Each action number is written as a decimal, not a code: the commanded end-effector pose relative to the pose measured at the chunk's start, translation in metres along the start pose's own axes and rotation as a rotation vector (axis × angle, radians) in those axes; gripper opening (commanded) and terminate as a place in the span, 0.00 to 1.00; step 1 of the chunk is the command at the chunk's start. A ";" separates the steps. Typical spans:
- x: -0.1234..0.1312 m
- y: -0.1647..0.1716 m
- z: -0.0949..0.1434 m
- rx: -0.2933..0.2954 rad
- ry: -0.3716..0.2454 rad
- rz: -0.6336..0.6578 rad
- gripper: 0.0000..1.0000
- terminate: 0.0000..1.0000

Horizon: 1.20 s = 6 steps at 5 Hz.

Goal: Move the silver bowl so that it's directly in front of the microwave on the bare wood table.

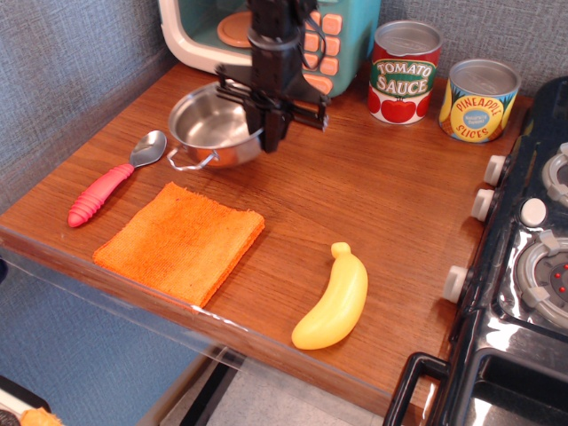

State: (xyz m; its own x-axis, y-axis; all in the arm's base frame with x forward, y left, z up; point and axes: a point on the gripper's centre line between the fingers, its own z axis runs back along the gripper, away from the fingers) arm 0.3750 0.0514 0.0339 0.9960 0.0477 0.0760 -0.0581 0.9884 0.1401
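The silver bowl (209, 126) is upright on or just above the bare wood table (373, 195), directly in front of the microwave (357, 40) at the back. One wire handle sticks out toward the front left. My black gripper (271, 131) comes straight down over the bowl's right rim and is shut on that rim. The arm hides part of the microwave's door and buttons.
An orange cloth (182, 240) lies near the front edge, with a red-handled spoon (111, 182) to its left. A yellow banana (335, 297) lies front centre. A tomato sauce can (404, 71) and a pineapple can (479, 99) stand at the back right. A black stove (524, 266) fills the right side.
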 end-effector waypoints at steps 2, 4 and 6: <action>0.027 0.003 -0.005 0.019 -0.023 -0.016 1.00 0.00; 0.025 0.008 0.023 0.010 -0.090 -0.009 1.00 0.00; -0.003 0.017 0.083 -0.054 -0.232 0.037 1.00 0.00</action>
State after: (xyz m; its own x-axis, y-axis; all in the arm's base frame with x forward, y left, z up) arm 0.3639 0.0507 0.0978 0.9676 0.0592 0.2455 -0.0783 0.9946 0.0685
